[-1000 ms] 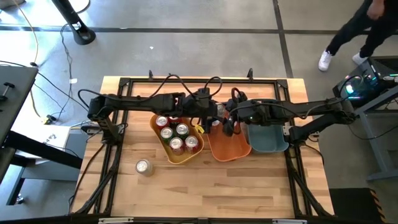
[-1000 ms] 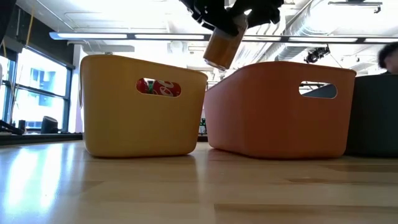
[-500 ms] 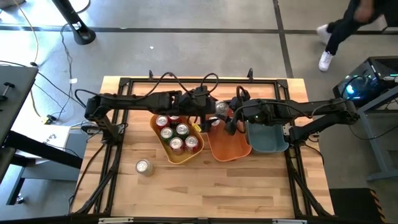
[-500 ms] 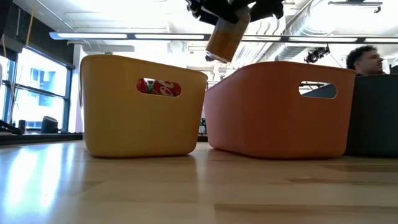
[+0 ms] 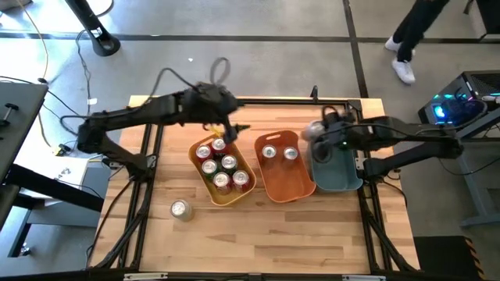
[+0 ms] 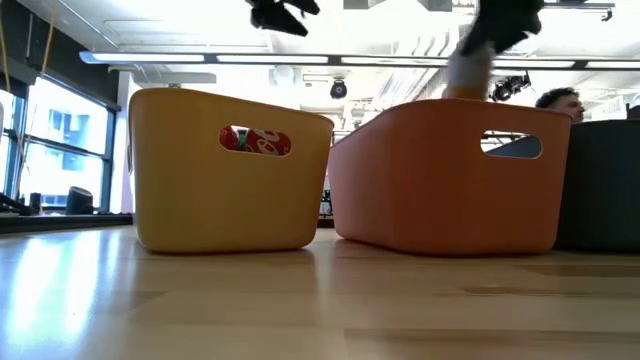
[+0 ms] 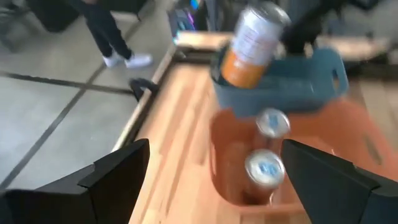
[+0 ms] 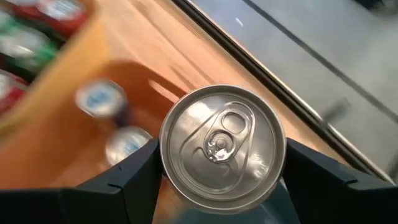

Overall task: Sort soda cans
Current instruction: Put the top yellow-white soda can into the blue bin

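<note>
My right gripper [image 5: 316, 134] is shut on a soda can [image 7: 254, 42] with a silver and orange body, above the far left corner of the teal bin [image 5: 337, 173]. In the low view that can [image 6: 466, 70] hangs high over the orange bin [image 6: 450, 180]. My left gripper [image 5: 231, 129] is open and empty above the far end of the yellow bin [image 5: 205, 183]. Several red and green cans [image 5: 221, 165] stand in the yellow bin. Two silver-topped cans [image 5: 280, 153] stand in the orange bin [image 5: 285, 187]. One can [image 5: 180, 208] stands on the table. My right gripper pinches the can between its two fingers [image 8: 124, 177], one on each side of the wall just under the top rim [image 8: 166, 163]. The silver top [image 8: 222, 143] faces the wrist camera, so the fingers lie along the can. It is lifted clear and tilted.
The three bins stand side by side across the table's middle: yellow, orange, teal. A black frame [image 5: 148, 156] runs round the table. A person [image 5: 410, 35] walks on the floor beyond the far right corner. Bare wood [image 5: 273, 234] lies at the near side.
A second ago both grippers met at the can above the orange bin. The left gripper has since drawn back toward the table's left and far side, without the can. The right gripper has carried the can to the right, to the teal bin's far left corner.
</note>
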